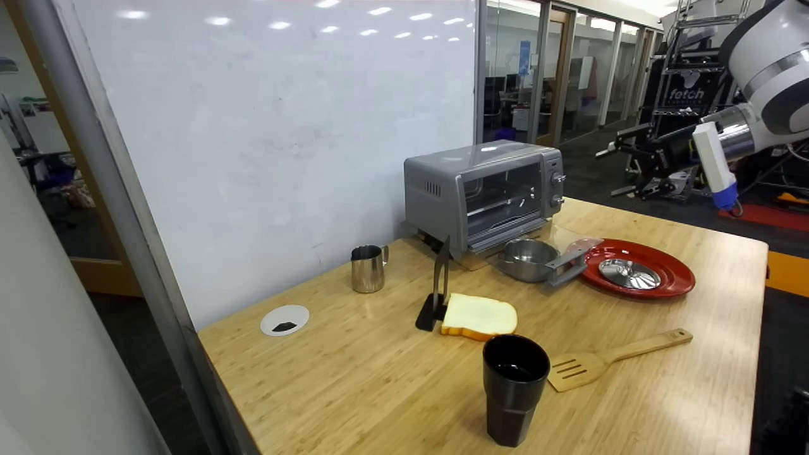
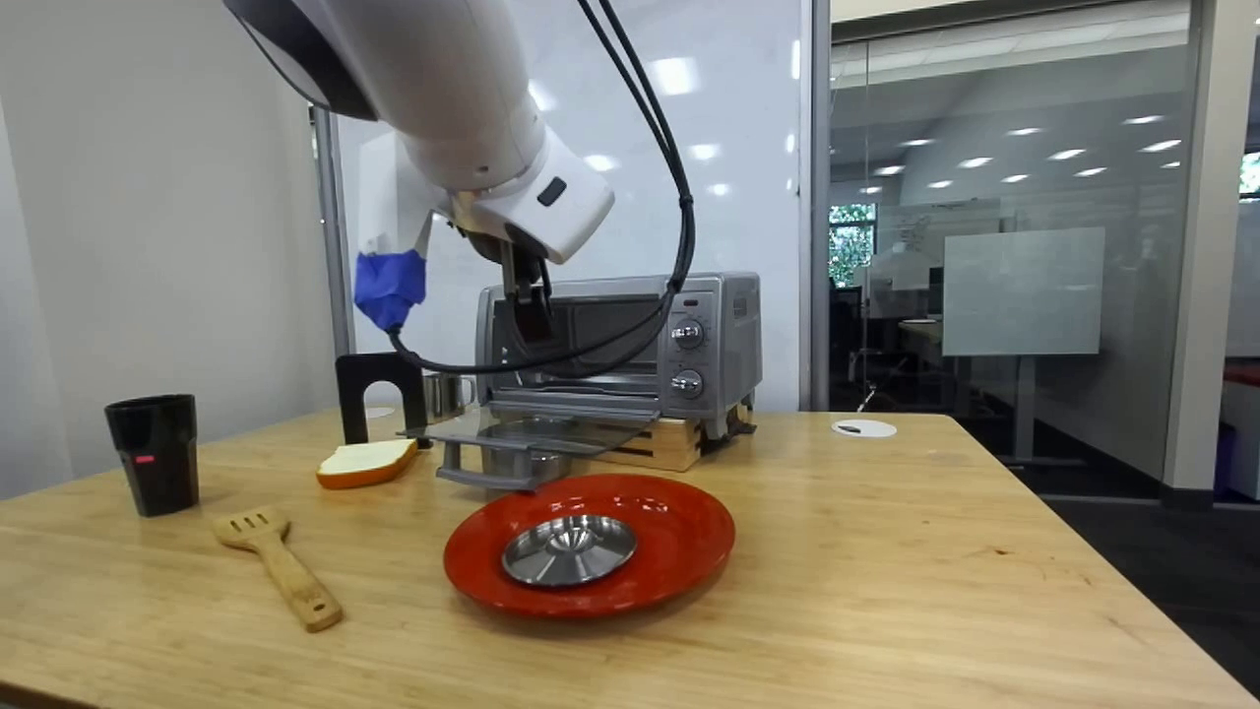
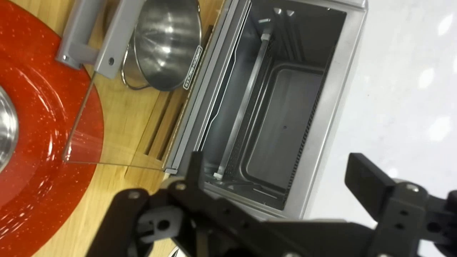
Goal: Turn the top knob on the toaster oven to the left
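The silver-grey toaster oven (image 1: pixel 433 205) stands against the whiteboard; it also shows in an exterior view (image 2: pixel 736 340) and in the wrist view (image 3: pixel 323 142). Its glass door (image 2: pixel 591 433) is lowered open. The top knob (image 2: pixel 688 333) is on the front panel, above the bottom knob (image 2: pixel 687 384). The top knob also shows in an exterior view (image 1: pixel 557 179). My gripper (image 1: pixel 614 170) is open and empty, raised in the air in front of the oven and apart from it. In the wrist view, the open fingers (image 3: pixel 276 159) frame the oven's cavity; the knobs are hidden there.
A red plate (image 2: pixel 679 551) with a metal lid (image 2: pixel 571 549) lies before the oven. A steel pot (image 1: pixel 528 268) sits by the lowered door. A steel cup (image 1: pixel 368 272), black stand (image 1: pixel 436 303), bread slice (image 1: pixel 480 316), black cup (image 1: pixel 515 385) and wooden spatula (image 1: pixel 632 349) stand around.
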Available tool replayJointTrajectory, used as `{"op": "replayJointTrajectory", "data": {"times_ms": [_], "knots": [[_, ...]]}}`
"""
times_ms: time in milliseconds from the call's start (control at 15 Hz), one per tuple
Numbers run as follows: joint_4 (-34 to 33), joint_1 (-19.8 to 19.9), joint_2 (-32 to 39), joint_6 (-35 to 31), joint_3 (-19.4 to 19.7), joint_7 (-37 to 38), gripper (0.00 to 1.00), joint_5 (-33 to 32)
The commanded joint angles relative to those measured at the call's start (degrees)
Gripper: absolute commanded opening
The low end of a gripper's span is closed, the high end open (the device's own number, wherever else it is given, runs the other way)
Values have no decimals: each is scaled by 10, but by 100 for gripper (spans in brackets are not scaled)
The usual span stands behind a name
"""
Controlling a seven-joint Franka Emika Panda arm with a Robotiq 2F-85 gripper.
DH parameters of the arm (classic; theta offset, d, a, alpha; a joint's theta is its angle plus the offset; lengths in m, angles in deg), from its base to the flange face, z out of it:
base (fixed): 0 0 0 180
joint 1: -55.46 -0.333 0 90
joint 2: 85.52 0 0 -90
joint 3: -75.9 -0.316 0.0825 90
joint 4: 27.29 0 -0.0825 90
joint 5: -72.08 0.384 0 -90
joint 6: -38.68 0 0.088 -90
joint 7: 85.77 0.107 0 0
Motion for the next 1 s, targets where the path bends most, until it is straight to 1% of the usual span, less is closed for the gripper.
{"op": "replayJointTrajectory", "data": {"times_ms": [0,133,267,533,667,933], "knots": [[50,18,-76,-18,-16,68,100,-42],[68,21,-106,-40,-23,100,100,-48],[85,25,-132,-47,-28,132,100,-79],[114,39,-157,-2,-37,219,100,-284],[115,40,-166,46,-27,255,100,-384],[98,38,-166,148,-13,259,100,-527]]}}
